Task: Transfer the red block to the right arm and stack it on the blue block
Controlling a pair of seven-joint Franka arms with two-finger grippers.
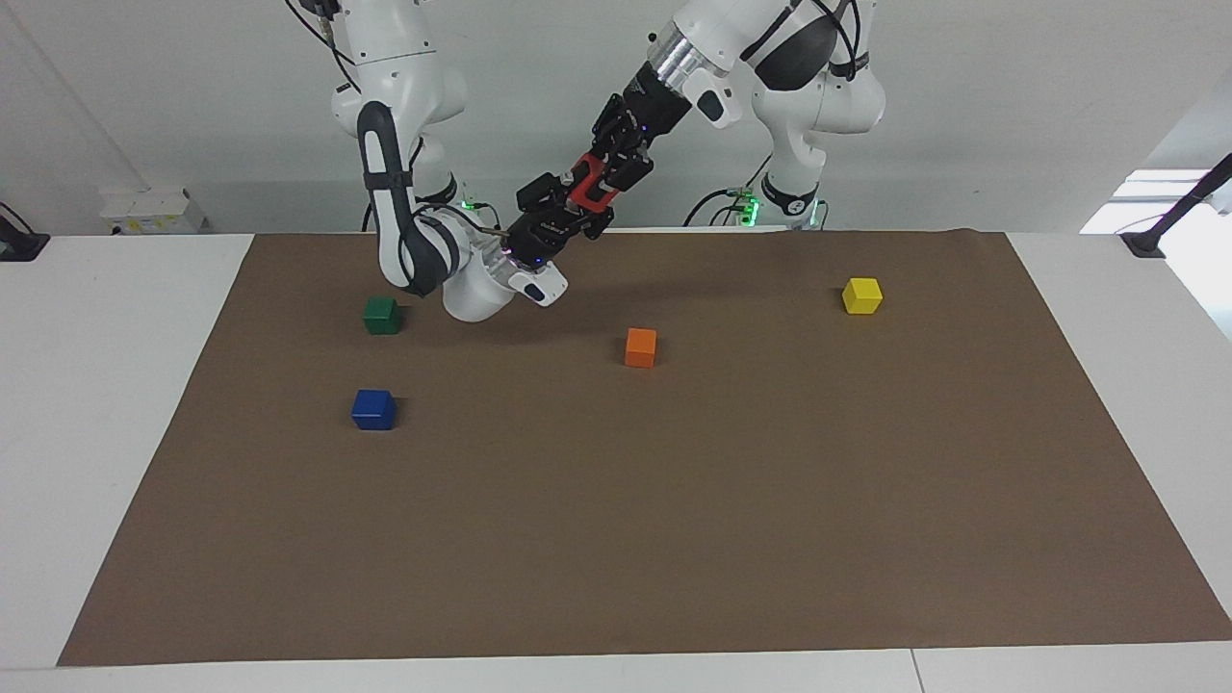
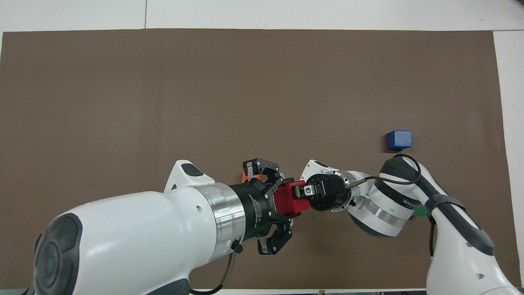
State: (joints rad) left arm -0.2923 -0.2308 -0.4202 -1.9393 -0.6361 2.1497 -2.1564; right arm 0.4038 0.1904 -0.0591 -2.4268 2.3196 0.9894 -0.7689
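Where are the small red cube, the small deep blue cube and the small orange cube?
small red cube [image 2: 287, 199], overhead view, top face between the two grippers
small deep blue cube [image 1: 373, 409], facing view, front face
small orange cube [image 1: 640, 347], facing view, front face

"Adaptive Gripper" on left gripper [image 2: 288, 200] collar, other lettering illegible

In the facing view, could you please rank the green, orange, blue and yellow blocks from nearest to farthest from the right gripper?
From the right gripper, meeting the left gripper at the red block:
1. Orange block and green block, too close to call; orange mid-mat, green toward the right arm's end.
2. Blue block, farther from the robots than green.
3. Yellow block, toward the left arm's end.
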